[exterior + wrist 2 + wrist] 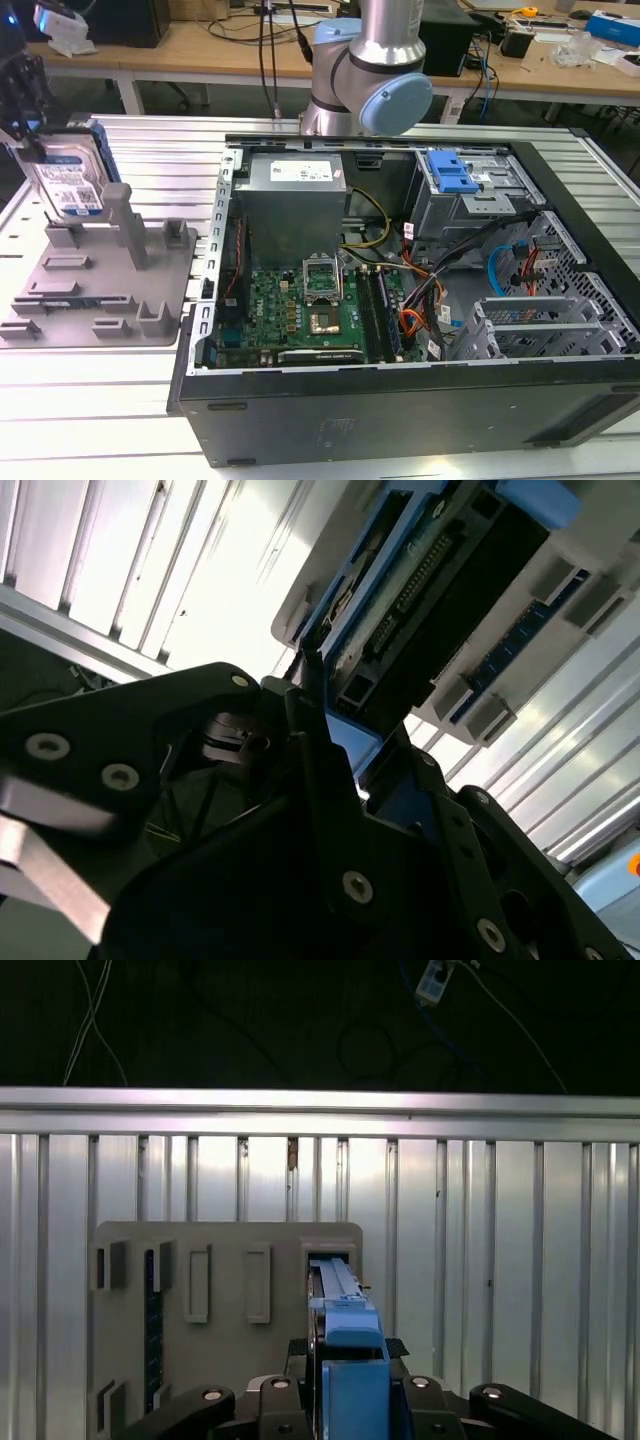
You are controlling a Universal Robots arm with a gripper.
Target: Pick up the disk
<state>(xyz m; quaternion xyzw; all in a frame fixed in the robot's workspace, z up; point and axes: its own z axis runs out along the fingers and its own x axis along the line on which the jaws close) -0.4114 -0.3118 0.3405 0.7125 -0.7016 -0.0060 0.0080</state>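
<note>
One arm is at work, and its black gripper [22, 95] sits at the far left of the exterior view, closed on the top edge of the disk [68, 180]. The disk stands upright with its white-and-blue label facing out, above the back corner of the grey fixture [100, 290]; whether its lower edge touches the fixture I cannot tell from that side.

In the first wrist view, looking straight down, the disk [345, 1360] shows edge-on as a thin blue-and-silver strip clamped between the gripper [345, 1400] fingers, with its far end over a slot at the fixture's [230, 1260] corner. The fixture lies flat on the ribbed metal table [500, 1260].

In the second wrist view the black fingers [310, 780] press against the blue side rail, and the disk's [440, 610] dark underside with its connector row shows beyond them.

Just beside the fixture, toward the exterior view's right, an open computer case [400, 400] lies on the table, showing a green motherboard [300, 310], a grey power supply [295, 200] and a drive cage with a blue latch [450, 175]. The arm's silver and pale-blue joint [375, 80] rises behind the case.
</note>
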